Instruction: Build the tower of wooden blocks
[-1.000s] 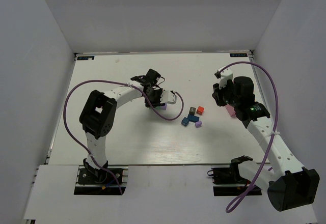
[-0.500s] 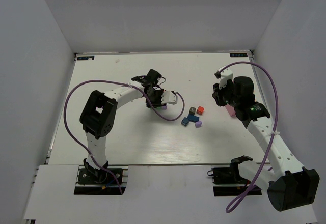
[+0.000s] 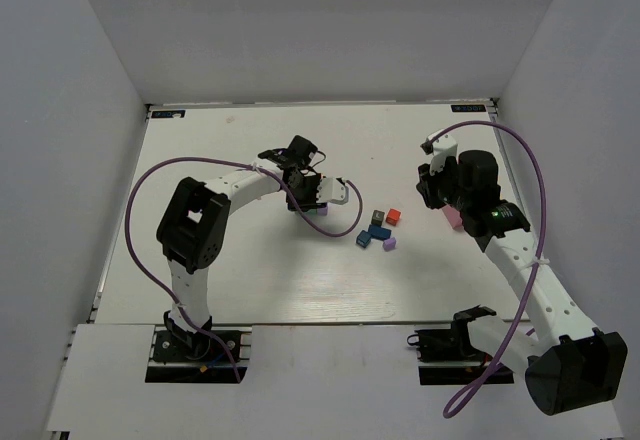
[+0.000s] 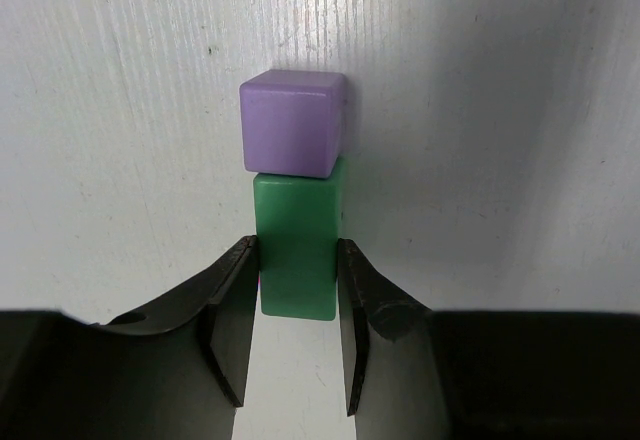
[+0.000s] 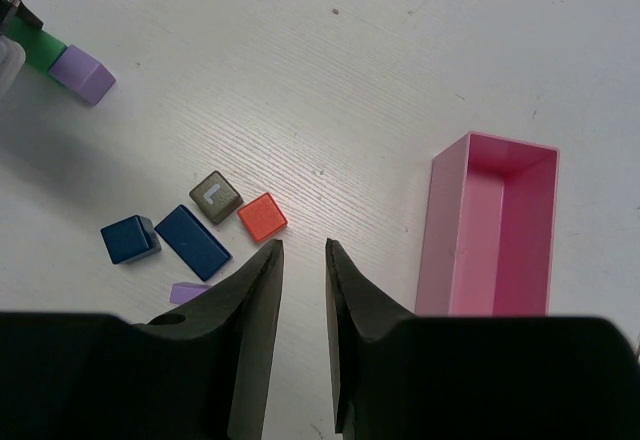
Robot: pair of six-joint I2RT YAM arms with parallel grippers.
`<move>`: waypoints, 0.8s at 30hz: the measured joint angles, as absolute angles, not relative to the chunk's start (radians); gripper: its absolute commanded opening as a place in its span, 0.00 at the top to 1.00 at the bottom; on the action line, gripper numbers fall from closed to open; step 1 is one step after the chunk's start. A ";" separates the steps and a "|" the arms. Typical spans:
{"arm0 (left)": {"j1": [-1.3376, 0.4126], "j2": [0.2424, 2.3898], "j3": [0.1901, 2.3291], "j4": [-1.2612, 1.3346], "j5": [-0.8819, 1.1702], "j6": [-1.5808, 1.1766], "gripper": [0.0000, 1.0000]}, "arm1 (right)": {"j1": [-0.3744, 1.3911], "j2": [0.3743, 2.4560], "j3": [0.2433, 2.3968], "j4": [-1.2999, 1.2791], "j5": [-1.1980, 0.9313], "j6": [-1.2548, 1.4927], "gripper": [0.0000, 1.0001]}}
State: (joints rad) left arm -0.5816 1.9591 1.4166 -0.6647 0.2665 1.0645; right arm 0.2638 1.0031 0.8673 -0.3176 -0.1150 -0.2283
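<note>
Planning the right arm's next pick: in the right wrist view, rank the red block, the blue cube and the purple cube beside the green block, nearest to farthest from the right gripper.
1. The red block, just left of the right gripper.
2. The blue cube, farther left, beyond the blue bar.
3. The purple cube, far upper left, touching the green block.

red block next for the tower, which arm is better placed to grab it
Right. The right end effector hangs empty, jaws apart, close to the red block; the left end effector is shut on the green block farther off.
</note>
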 measured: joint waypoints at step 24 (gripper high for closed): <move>-0.571 1.959 1.403 -0.650 0.250 1.065 0.96 | 0.264 1.003 0.867 -0.318 -0.115 -0.228 0.70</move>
